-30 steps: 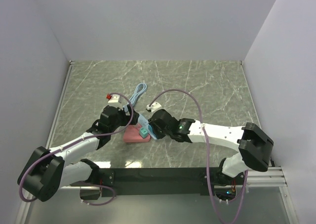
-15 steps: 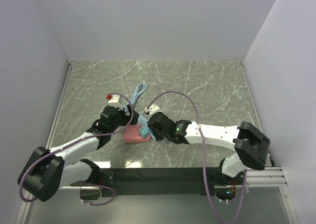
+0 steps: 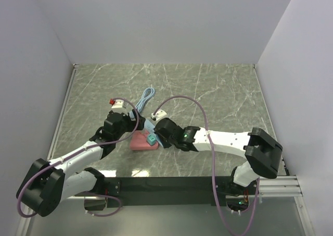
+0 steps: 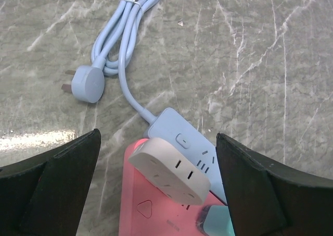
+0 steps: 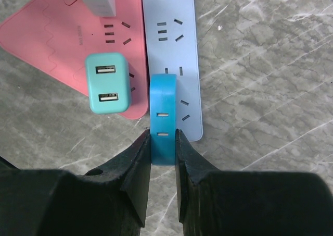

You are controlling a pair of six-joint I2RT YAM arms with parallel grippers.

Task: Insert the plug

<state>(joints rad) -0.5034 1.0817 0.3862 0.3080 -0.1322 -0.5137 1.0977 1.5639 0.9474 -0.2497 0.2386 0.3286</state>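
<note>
You've got a veined marble-look counter (image 4: 260, 64) with a slight sheen. Smooth matt plastic on the blue plug (image 5: 163, 119), pink strip (image 5: 52, 33) and pale blue strip (image 5: 171, 48); the cable (image 4: 130, 4) looks smooth and rubbery.

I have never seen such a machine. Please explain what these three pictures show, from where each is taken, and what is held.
Two robot arms stand here, each ending in a two-finger gripper. The wide picture comes from a fixed camera above: left arm and right arm reach over a marbled table. The other two come from wrist cameras; the dark shapes at their lower edges are the grippers' own fingers. On the table lie a pink power strip carrying a teal USB charger and a white adapter, and a light blue power strip with its coiled cable. The right gripper pinches a blue plug over that strip; the left gripper is open, empty.
</note>
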